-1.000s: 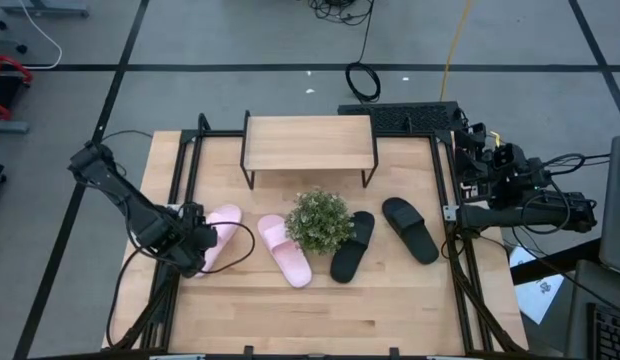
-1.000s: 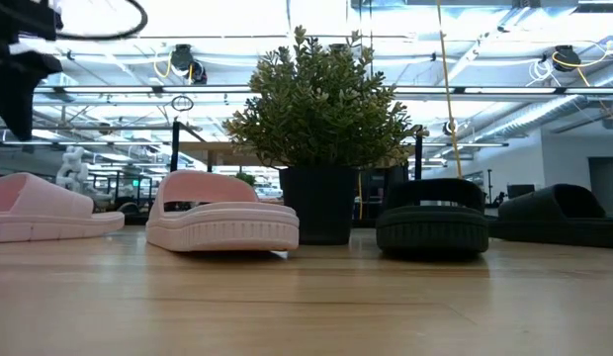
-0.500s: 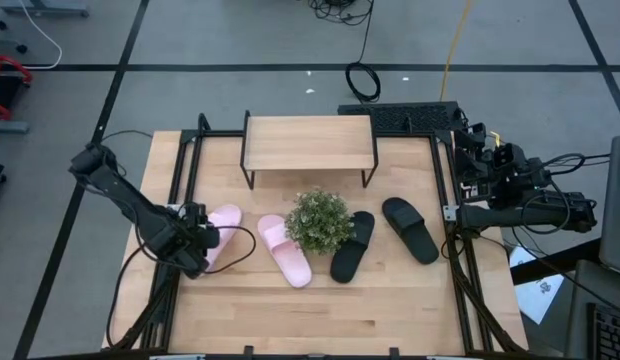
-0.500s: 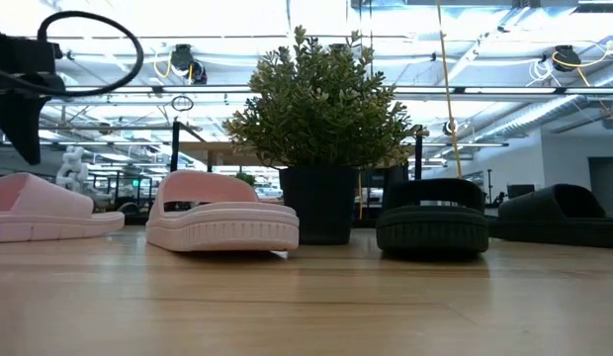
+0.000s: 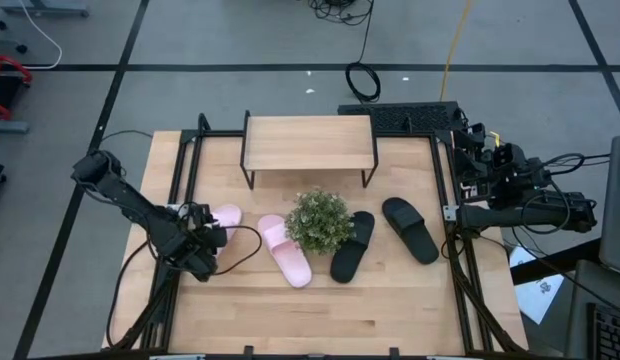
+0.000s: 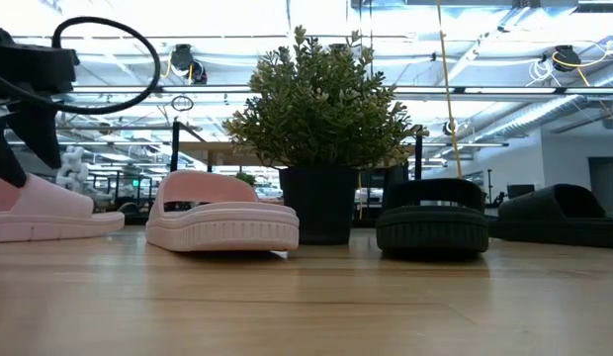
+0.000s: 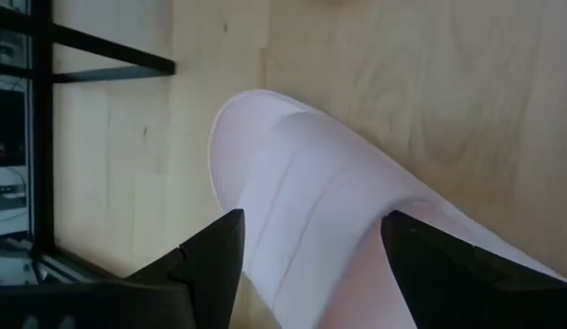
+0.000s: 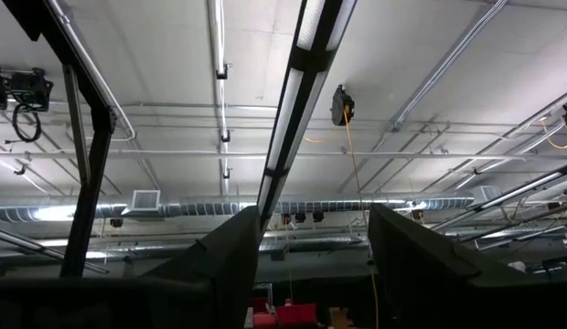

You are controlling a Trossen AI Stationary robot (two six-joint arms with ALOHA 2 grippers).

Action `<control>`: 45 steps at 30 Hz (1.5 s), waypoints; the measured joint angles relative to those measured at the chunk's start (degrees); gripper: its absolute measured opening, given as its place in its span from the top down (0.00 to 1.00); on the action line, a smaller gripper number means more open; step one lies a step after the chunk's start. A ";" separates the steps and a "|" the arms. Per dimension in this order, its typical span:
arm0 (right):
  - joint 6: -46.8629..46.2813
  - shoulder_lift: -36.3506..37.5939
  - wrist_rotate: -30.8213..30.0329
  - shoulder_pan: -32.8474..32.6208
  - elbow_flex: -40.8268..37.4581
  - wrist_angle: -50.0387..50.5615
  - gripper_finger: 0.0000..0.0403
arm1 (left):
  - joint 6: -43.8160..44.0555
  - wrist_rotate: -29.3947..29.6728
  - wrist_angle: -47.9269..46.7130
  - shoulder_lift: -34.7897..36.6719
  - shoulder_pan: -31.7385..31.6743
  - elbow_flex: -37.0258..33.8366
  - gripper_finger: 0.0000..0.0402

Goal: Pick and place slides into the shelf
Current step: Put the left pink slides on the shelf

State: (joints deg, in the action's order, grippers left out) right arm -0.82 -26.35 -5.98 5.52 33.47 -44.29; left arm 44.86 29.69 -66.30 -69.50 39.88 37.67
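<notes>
— Fingers of the left gripper stand wide apart, one on each side of a pink slide. They hold nothing yet.

— Where is the other pink slide?

— Just past that gripper, toward the plant. The plant sits between that slide and a black slide. The second black slide lies farther off, nearer the right gripper.

— What does the right gripper do?

— It waits off the table's edge, pointing up at the ceiling. Its fingers are wide apart too, with nothing between them.

— And the shelf?

— It stands well away from the left gripper, behind the plant. No slide is on its wood top.
</notes>
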 joint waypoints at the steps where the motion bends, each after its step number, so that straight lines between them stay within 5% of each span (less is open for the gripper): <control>1: 0.00 0.00 0.00 0.00 0.00 0.00 0.51 | -0.24 0.04 0.00 -0.21 -0.50 0.00 0.37; 14: -3.05 0.02 0.04 0.00 0.00 0.02 0.51 | -4.52 -1.73 5.20 -2.57 -2.10 -2.47 0.39; 19: -3.17 0.02 0.04 0.00 0.00 0.02 0.51 | -3.97 -2.14 5.38 -2.57 -2.10 -2.71 0.59; 24: -3.21 0.02 0.04 0.00 0.00 0.02 0.51 | -3.78 -5.67 6.00 -2.57 -2.10 -2.31 0.92; 29: -3.35 0.02 0.04 0.00 0.00 0.02 0.51 | 0.08 -10.01 3.77 -2.48 -2.10 1.02 0.98; 38: -3.04 0.02 0.03 0.00 0.00 0.00 0.51 | 6.96 -7.16 -18.06 -2.44 -2.08 19.78 0.99; 45: -3.02 0.02 0.02 0.00 0.00 0.01 0.51 | 5.71 12.76 -23.36 -2.16 -3.48 45.04 1.00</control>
State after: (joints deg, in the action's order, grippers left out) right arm -3.84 -26.33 -5.96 5.52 33.47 -44.29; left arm 50.57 42.46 -89.66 -71.66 36.40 82.71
